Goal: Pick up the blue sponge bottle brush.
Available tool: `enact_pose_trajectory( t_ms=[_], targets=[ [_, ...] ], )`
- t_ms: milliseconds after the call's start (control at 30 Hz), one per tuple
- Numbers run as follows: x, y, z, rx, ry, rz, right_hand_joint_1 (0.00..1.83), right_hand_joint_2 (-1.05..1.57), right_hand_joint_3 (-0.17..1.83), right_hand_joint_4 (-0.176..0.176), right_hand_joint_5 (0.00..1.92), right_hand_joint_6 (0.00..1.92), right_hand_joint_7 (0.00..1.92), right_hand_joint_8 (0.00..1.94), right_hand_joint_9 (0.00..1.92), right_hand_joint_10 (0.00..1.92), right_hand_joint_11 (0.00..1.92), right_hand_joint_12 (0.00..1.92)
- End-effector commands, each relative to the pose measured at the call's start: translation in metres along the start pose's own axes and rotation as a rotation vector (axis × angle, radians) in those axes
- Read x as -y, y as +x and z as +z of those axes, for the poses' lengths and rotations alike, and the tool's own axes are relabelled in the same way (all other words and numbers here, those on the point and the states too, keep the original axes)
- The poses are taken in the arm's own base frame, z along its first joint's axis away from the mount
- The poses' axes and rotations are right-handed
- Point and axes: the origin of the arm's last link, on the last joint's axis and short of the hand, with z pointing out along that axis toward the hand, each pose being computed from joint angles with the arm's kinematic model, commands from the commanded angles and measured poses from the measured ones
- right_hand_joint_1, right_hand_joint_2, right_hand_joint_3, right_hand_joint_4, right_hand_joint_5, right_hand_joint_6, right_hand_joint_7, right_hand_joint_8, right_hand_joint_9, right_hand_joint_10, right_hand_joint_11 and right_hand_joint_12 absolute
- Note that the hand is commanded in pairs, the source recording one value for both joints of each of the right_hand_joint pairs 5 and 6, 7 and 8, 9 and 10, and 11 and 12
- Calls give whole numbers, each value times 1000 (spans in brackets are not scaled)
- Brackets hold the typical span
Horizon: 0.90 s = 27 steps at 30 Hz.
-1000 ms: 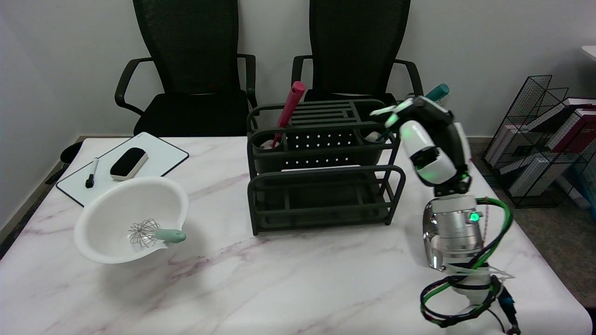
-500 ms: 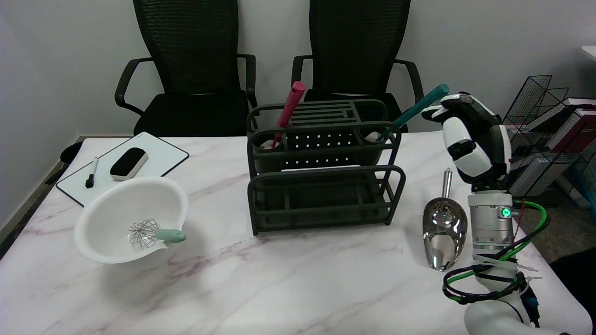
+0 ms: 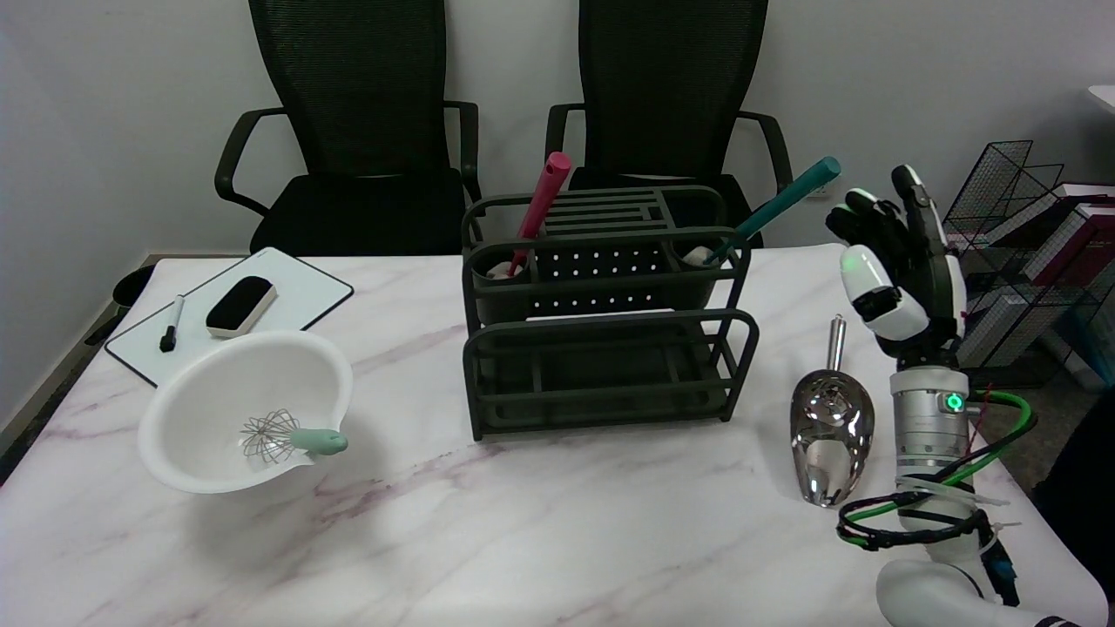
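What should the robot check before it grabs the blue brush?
1. Blue brush in reach: ok, its handle leans toward the right hand.
2. Hand free: ok, it holds nothing and its fingers are apart.
3. Hand on the handle: not ok, a gap shows between them.
4. Handle clear to grab: ok, it sticks up out of the rack.
5. Right brush picked: ok, the red brush stands at the rack's other end.
6. Scoop out of the way: ok, it lies on the table below the hand.

A white bowl (image 3: 209, 392) with a whisk (image 3: 292, 438) sat at lower left, behind it a whiteboard (image 3: 296, 296) bearing an eraser (image 3: 240, 306) and marker (image 3: 172, 322). A dark rack (image 3: 601, 348) stood mid-frame holding a pink brush (image 3: 540, 205); a metal scoop (image 3: 829, 431) lay at right.
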Motion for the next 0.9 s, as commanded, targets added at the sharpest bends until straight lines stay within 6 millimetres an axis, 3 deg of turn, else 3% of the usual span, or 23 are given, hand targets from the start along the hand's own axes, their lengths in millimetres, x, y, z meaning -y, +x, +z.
enact_pose_trajectory(
  t_ms=[33,400,600,800,867,900],
  targets=[
    [-40,-3,21,-48,-158,55,1029,155,1279,0,66,66,442,442,509,509,472,472],
    [-54,-14,51,-37,-145,187,1035,140,1244,0,39,39,418,418,481,481,381,381],
    [-48,-35,71,-10,-99,250,1033,136,1240,0,35,35,408,408,450,450,318,318],
    [-46,-48,81,11,-97,284,1037,152,1218,0,21,21,388,388,381,381,192,192],
    [-46,-50,83,15,-99,287,1039,149,1219,0,17,17,367,367,322,322,4,4],
    [-46,-51,83,18,-97,289,1040,149,1219,0,16,16,365,365,317,317,0,0]
  ],
)
